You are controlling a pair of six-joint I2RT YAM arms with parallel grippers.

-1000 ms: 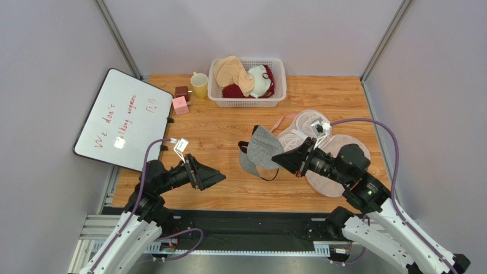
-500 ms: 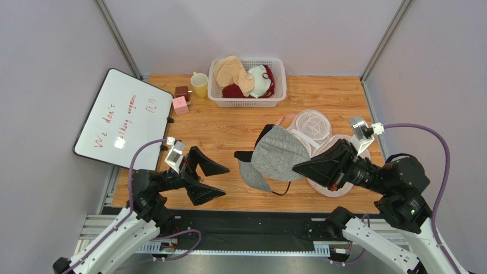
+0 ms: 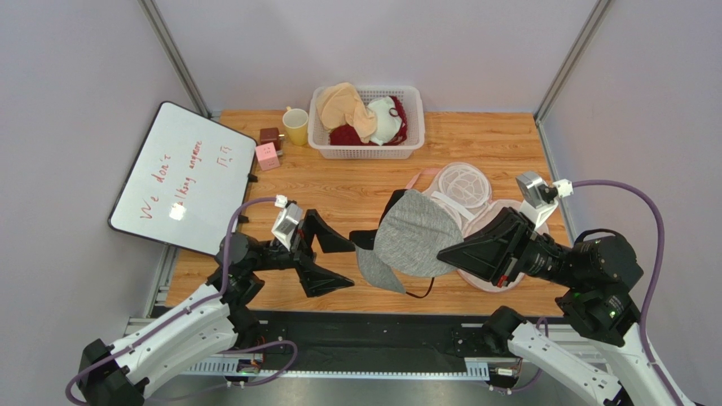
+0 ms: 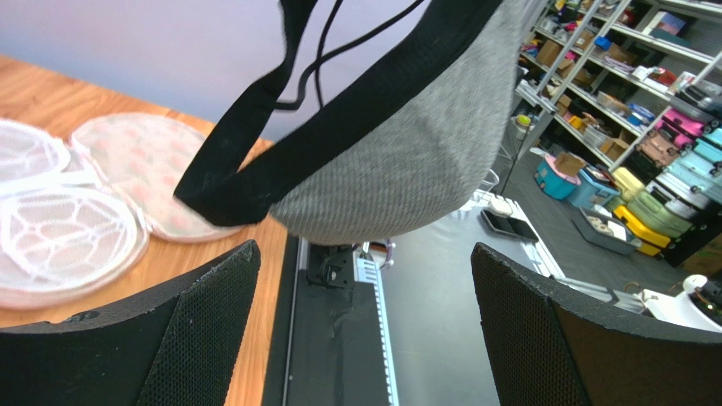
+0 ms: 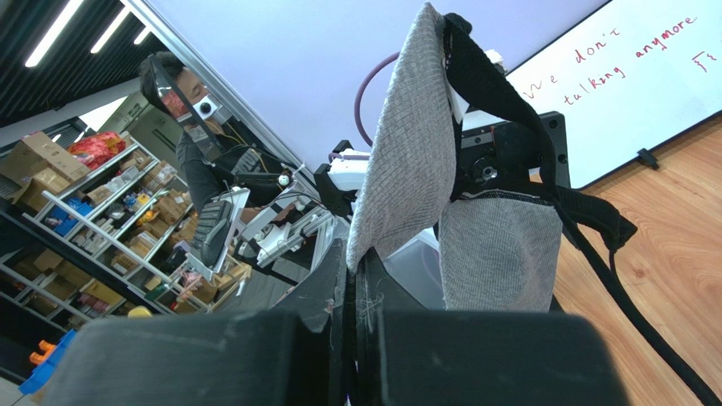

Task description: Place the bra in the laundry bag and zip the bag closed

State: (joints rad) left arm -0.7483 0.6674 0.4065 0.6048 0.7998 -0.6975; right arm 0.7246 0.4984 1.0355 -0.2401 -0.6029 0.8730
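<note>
The heather-grey bra (image 3: 415, 235) with black band and straps hangs above the table's front middle, and my right gripper (image 3: 442, 251) is shut on the edge of one cup. In the right wrist view the cup's edge (image 5: 407, 144) is pinched between the closed jaws of that gripper (image 5: 352, 254). My left gripper (image 3: 349, 265) stands open just left of the bra, not touching it. From the left wrist the bra (image 4: 407, 152) hangs above and beyond the wide-apart left gripper (image 4: 364, 254). The laundry bag (image 3: 463, 184) lies unzipped behind the bra, its mesh lining (image 4: 68, 222) showing.
A white slatted basket (image 3: 367, 150) with other bras stands at the back. To its left are a yellow mug (image 3: 296, 127), a pink cube (image 3: 267, 156) and a brown cube (image 3: 270, 135). A whiteboard (image 3: 182, 178) leans at the left edge.
My right gripper pulled back to the right and raised the bra, spreading the cup. My left arm swung right towards the bra with its jaws wide open.
</note>
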